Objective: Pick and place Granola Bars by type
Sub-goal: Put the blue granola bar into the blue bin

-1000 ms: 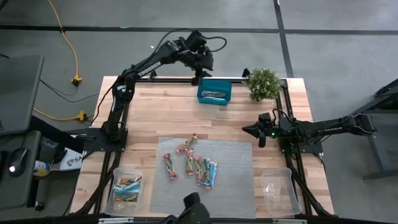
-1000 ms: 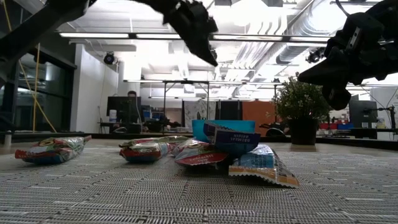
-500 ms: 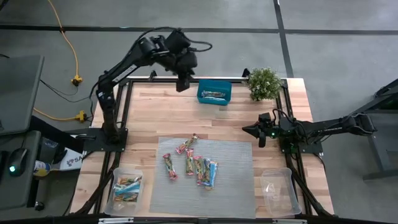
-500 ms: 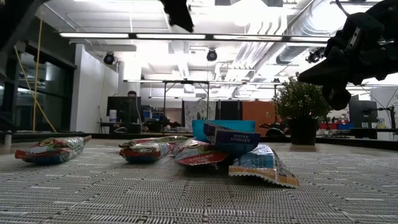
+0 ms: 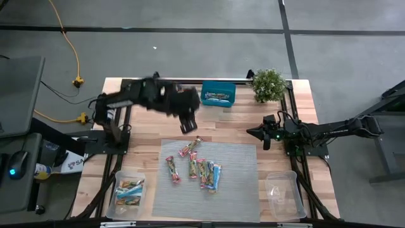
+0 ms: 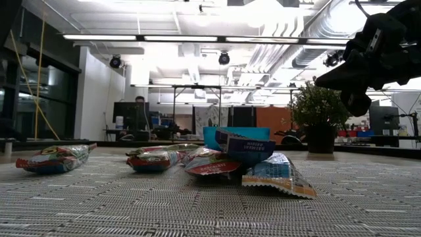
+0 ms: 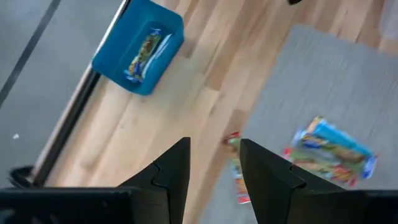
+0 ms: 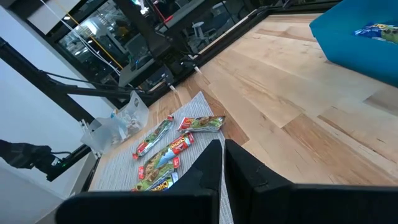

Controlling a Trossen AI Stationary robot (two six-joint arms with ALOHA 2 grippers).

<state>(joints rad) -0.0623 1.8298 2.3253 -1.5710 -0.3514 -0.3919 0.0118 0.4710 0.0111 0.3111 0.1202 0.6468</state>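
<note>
Landmark: a grey woven mat [image 5: 237, 171] lies on the near half of the wooden table [image 5: 152, 120]; places below are given from it.
Granola Bars: six loose bars [image 5: 193, 166] lie clustered on the mat's left part, unsorted; the farthest one [image 5: 190, 147] sits near the mat's far edge.
Sorted bars: a clear tub [image 5: 128, 190] just left of the mat holds several bars; a teal box [image 5: 218, 95] beyond the mat's far edge holds at least one, probably the other type.
Empty tub: a second clear tub [image 5: 281, 190] stands just right of the mat.
Left gripper [image 5: 188, 125]: hangs just past the mat's far edge, above the farthest bar, fingers partly apart with nothing between them, seemingly lined up for the next pick.
Right gripper [image 5: 258, 133]: waits beyond the mat's right far corner, fingers closed and empty.
Change: a second ago the left gripper was over the teal box; it has swung back toward the mat. The bars and right arm have not moved.
</note>
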